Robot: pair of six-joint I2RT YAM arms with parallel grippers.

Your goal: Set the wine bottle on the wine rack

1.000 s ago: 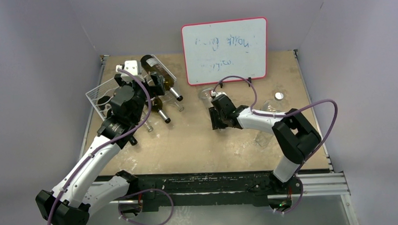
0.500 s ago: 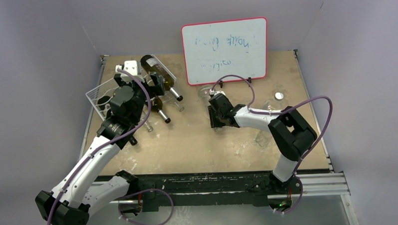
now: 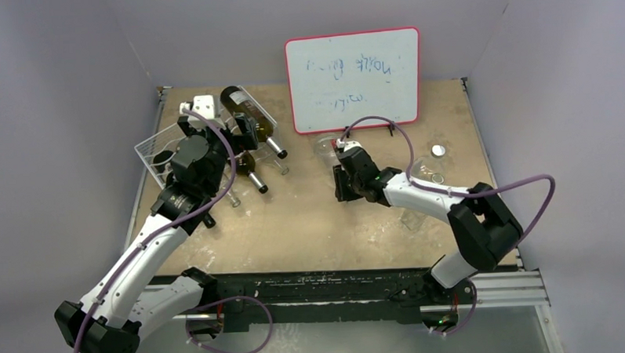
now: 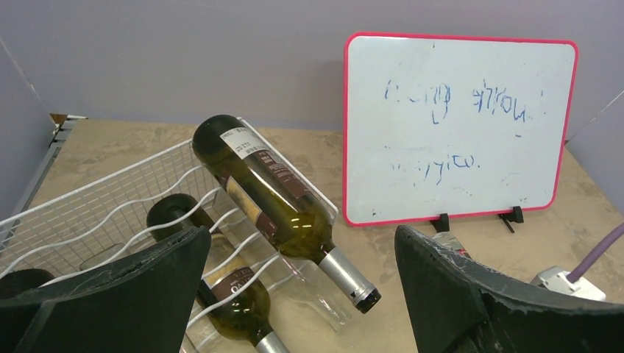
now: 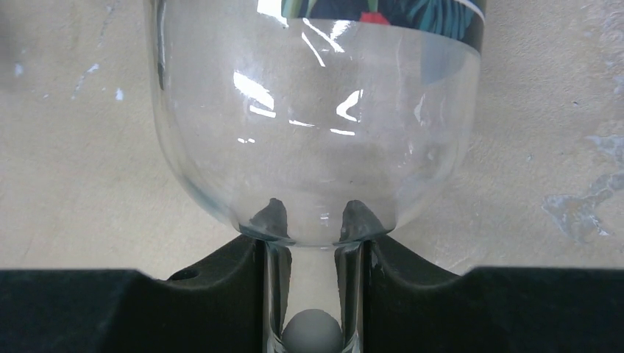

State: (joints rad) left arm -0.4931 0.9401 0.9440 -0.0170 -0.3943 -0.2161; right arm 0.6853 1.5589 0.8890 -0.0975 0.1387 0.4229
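**Q:** When the right wrist view is consulted, which step is in hand?

**A:** The pick-up. The right gripper (image 5: 314,220) is clamped narrow on the neck of the clear wine bottle (image 5: 316,132). Both fingers (image 5: 235,276) press the glass just below the shoulder. The bottle appears to lie on its side, body pointing away from the wrist. By this evidence the grasp is made and the lift just begun.

**Q:** What does the top view add?

**A:** The right arm (image 3: 420,200) reaches in from the near right corner, elbow bent. Its wrist is pitched down over the middle of the table, just in front of the whiteboard (image 3: 353,77). The wine rack (image 3: 155,147) stands at the far left corner, well apart from the held bottle. The left arm (image 3: 151,249) stretches from the near left corner to the rack.

**Q:** And the left wrist view?

**A:** The left gripper (image 4: 300,243) has its fingers spread wide with nothing between them, beside the rack. An upper dark bottle (image 4: 272,198) lies on the top tier and a lower dark bottle (image 4: 235,294) beneath it. Both necks point out of the rack.

**Q:** What does the next move call for?

**A:** Probably the rest of the lift by the neck, a carry toward the far left corner, and a level lay-down in a free trough. Which trough cannot be told. A neck grip leaves the body hanging, so slow travel and clearance from the left arm are advisable.
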